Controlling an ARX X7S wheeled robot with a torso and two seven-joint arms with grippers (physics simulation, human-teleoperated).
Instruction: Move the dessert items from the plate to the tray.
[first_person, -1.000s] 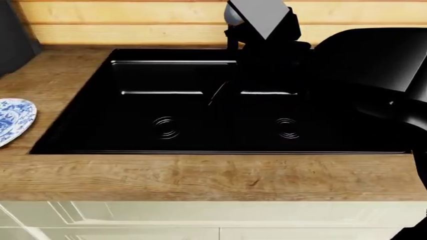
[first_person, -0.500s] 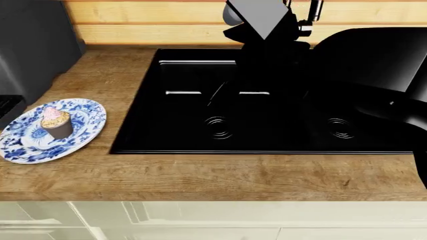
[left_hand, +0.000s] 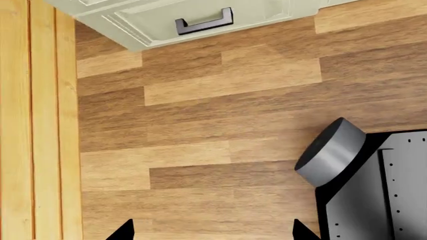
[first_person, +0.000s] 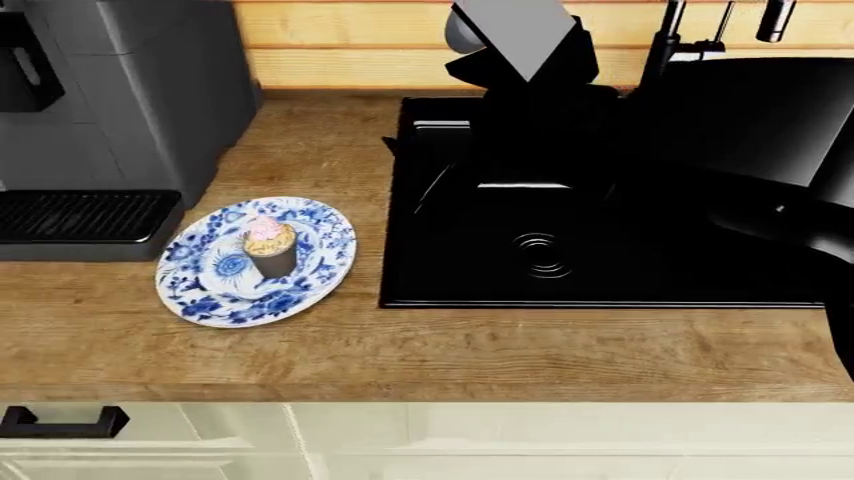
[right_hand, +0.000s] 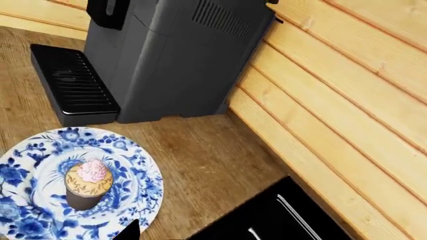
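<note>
Wood-plank countertop (first_person: 441, 350), nearest me. On it, left of centre: round blue-and-white patterned plate (first_person: 200, 290) bearing one dark-wrapped, pink-frosted cupcake (first_person: 271, 246). Right of it: black sink (first_person: 561, 260). Behind the plate: grey coffee machine (first_person: 120, 90). Tray: not in view. My grippers: state cannot be told. Risk, as I judge it: cupcake tips if I pinch too high.

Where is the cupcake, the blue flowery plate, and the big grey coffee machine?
cupcake (first_person: 270, 247): head view, on the dark wrapper just below the pink frosting.
blue flowery plate (first_person: 200, 290): head view, on a bare patch of its near-left rim.
grey coffee machine (right_hand: 170, 60): right wrist view, on its side wall.
</note>
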